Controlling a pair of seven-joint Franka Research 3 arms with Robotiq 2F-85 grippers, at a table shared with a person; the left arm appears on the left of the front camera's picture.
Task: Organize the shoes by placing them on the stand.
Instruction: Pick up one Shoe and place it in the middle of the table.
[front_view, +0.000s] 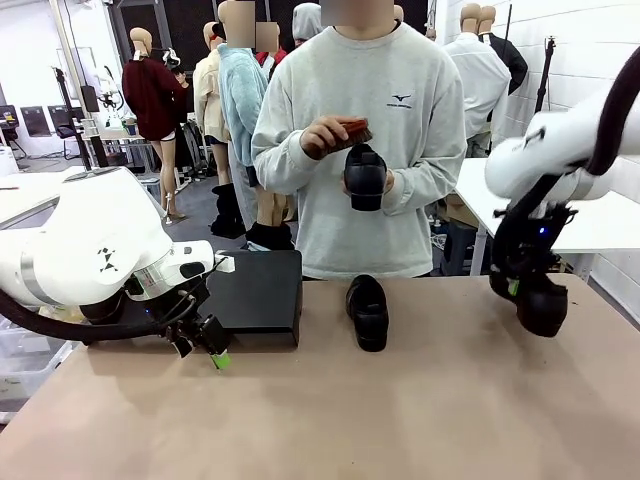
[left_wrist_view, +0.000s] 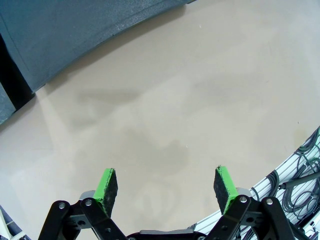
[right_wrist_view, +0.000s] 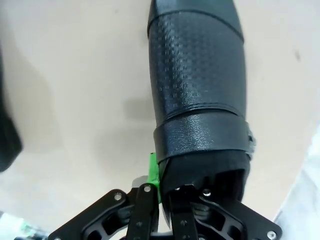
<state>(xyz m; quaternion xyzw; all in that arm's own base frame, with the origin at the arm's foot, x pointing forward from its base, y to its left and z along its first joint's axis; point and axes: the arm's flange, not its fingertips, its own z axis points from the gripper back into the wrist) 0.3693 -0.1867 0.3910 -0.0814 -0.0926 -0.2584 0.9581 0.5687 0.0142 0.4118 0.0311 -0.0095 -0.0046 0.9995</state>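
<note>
One black shoe (front_view: 368, 312) lies on the table in the middle, just right of the low black stand (front_view: 255, 290). The person at the far side holds another black shoe (front_view: 365, 178) in one hand. At the right, my right gripper (front_view: 518, 287) is shut on the heel rim of a third shoe (front_view: 543, 306), which hangs toe-down just above the table. In the right wrist view this shoe (right_wrist_view: 200, 90) stretches away from the gripper (right_wrist_view: 162, 182). My left gripper (front_view: 202, 351) stands open low over the table at the stand's front left corner, with nothing between its fingers (left_wrist_view: 106, 184). The stand's edge (left_wrist_view: 65, 30) shows beyond it.
The person's other hand holds a reddish-brown brush (front_view: 350, 132) over the shoe. The table's right edge (front_view: 612, 300) is close to my right gripper. Bare tan tabletop (front_view: 400, 420) stretches across the near side. A white table stands behind at the right.
</note>
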